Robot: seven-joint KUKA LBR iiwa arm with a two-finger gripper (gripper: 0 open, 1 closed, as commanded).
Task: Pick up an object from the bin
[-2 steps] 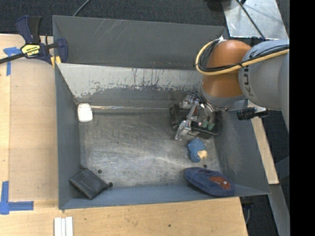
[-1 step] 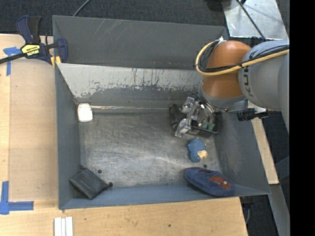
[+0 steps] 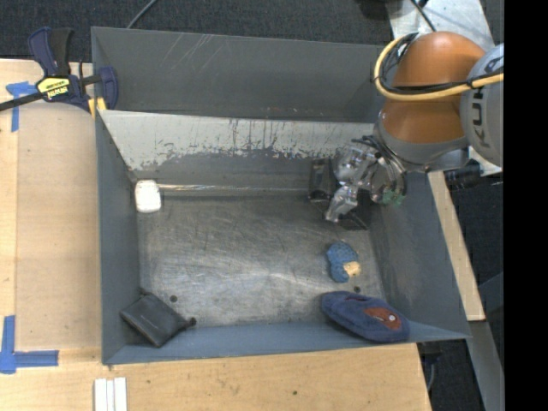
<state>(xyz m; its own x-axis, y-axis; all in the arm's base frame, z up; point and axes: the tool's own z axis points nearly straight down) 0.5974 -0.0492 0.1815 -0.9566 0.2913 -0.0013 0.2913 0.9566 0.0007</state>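
**End effector low at the bin's right rear, grip unreadable**

End effector [image 3: 347, 202] low over the floor of the grey metal bin [image 3: 257, 84], near the right end of the rear slope. Released or clenched: cannot tell from this angle. Behind it, toward the right, the arm's orange cover [image 3: 428, 80], ringed by cables.

Nearest on the floor, a little toward the front and apart from the end effector: a small blue lump [image 3: 341, 258] with a yellowish end, close to the right wall. Further toward the near right corner, a dark blue cloth pouch [image 3: 364, 317] with a red patch, lying against the foot of the front wall.

Well apart on the left: a small white block [image 3: 147, 196] at the foot of the rear slope, and a flat black piece [image 3: 154, 319] in the near left corner.

Bin floor scuffed and scratched to a dull sheen. Rear slope streaked with dark run marks below a worn band.

Around the bin, pale wooden bench [image 3: 51, 229] at the left and front, and black matting [image 3: 214, 2] beyond the back wall.
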